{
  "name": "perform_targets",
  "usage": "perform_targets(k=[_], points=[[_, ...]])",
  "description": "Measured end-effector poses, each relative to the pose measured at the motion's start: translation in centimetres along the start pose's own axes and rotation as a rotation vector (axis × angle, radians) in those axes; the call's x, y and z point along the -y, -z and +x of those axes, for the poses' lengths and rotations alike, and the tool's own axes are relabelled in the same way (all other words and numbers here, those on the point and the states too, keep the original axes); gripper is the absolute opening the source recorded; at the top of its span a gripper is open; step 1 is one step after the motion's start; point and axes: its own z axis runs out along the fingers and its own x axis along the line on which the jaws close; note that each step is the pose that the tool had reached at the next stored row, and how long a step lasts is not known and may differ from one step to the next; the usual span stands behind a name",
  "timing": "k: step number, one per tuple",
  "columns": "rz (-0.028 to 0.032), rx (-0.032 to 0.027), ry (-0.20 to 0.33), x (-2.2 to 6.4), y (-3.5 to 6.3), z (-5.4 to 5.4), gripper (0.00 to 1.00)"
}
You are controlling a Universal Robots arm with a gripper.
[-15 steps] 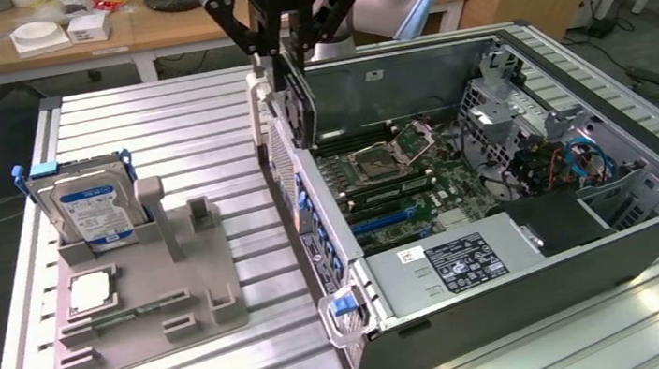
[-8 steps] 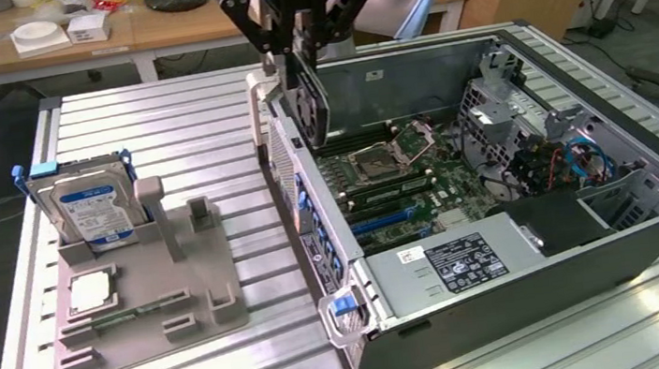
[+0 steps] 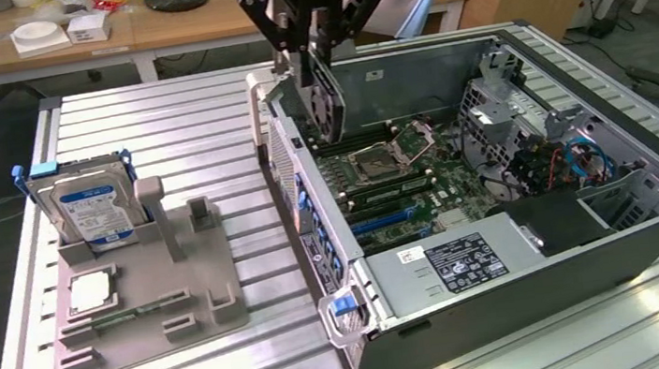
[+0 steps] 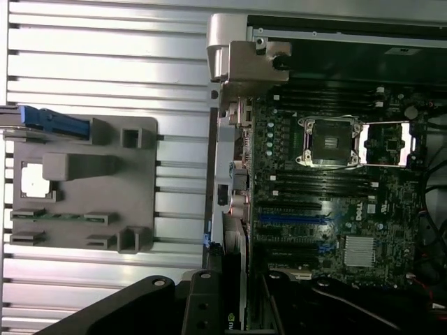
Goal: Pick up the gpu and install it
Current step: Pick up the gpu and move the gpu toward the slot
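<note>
My gripper (image 3: 317, 49) hangs over the rear edge of the open computer case (image 3: 637, 232), shut on the gpu (image 3: 327, 100). The gpu is a thin dark card held on edge, its lower end level with the case's rear wall and above the motherboard (image 3: 411, 184). In the wrist view the gripper (image 4: 227, 310) is a dark mass, and the gpu (image 4: 235, 255) runs edge-on from it along the case's rear wall, beside the blue expansion slots (image 4: 290, 218). The card is not seated in any slot.
A grey fixture (image 3: 144, 306) at the exterior view's left holds the silver blue-labelled hard drive (image 3: 91, 209), a processor chip (image 3: 91, 291) and a green memory stick (image 3: 131, 314). The open processor socket (image 4: 332, 142) and power supply (image 3: 465, 260) lie inside the case. All stands on a slotted aluminium table (image 3: 171, 119).
</note>
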Motion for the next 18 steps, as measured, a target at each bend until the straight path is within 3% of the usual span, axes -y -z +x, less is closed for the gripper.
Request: perform_targets(k=[18], points=[[0.0001, -0.0007, 0.007, 0.11, -0.02, -2.9, 0.26]])
